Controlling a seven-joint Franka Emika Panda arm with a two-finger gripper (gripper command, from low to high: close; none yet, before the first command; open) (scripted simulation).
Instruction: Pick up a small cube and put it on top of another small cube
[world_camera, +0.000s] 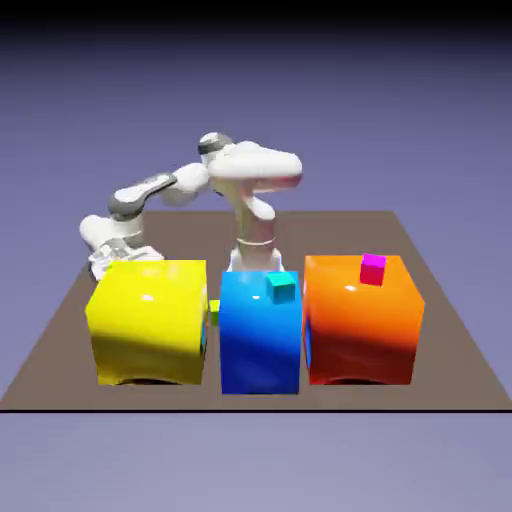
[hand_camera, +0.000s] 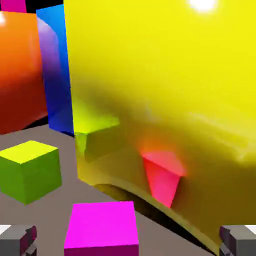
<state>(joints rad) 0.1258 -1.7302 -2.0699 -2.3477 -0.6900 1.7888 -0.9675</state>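
Observation:
A small magenta cube (hand_camera: 102, 227) lies on the table just ahead of my gripper (hand_camera: 127, 242). It sits in the gap between the two fingertips (hand_camera: 17, 240), which stand wide apart and do not touch it. The gripper is open. In the exterior view this cube and my fingers are hidden behind the big yellow block (world_camera: 148, 320); only my hand (world_camera: 115, 258) shows above that block. The other small magenta cube (world_camera: 373, 268) rests on top of the large orange block (world_camera: 362, 320), and its lower edge shows in the hand view's top left corner (hand_camera: 12, 5).
The yellow block (hand_camera: 165, 100) looms close beyond the cube and reflects it in pink. A small yellow-green cube (hand_camera: 30, 170) lies to the left. The blue block (world_camera: 260, 335) carries a tiny teal cube (world_camera: 282, 288).

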